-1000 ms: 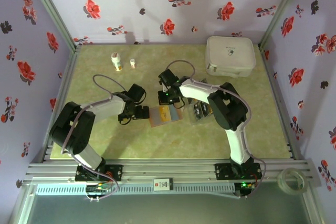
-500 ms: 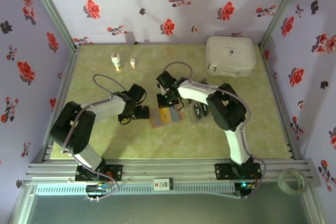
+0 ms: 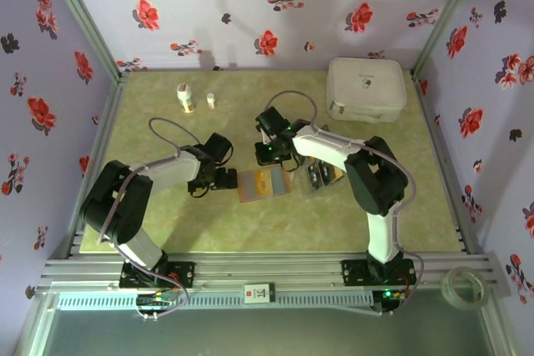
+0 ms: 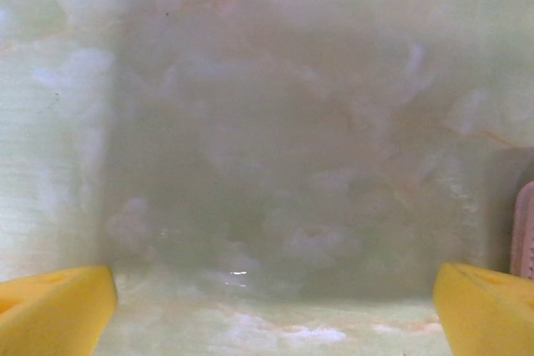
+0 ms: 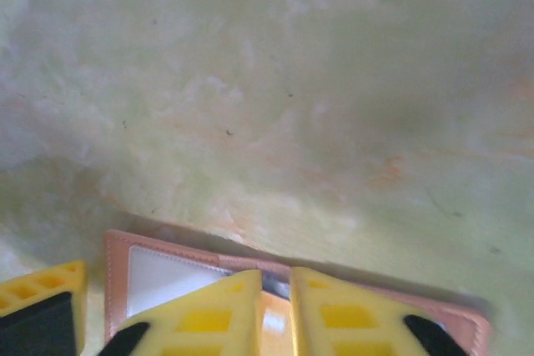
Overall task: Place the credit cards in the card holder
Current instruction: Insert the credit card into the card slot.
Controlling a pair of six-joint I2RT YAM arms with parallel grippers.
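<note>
Green marbled tabletop (image 3: 167, 231), flowered walls. The left pincer (image 3: 224, 179) gapes wide and empty beside the one open card holder (image 3: 265, 184), mid-frame. The right pincer (image 5: 275, 277) is a sliver apart above it; whether it grips the orange card (image 5: 274, 323) is unclear. Black cards (image 3: 319, 174) lie right of the holder, too small to count.

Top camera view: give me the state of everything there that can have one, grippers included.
card holder: open, lying flat.
orange card: on the open holder.
black cards: in a clear container, right of the holder.
white case: closed.
two bottles: upright.
left gripper: open, empty.
right gripper: nearly closed over the holder; grip unclear.
</note>
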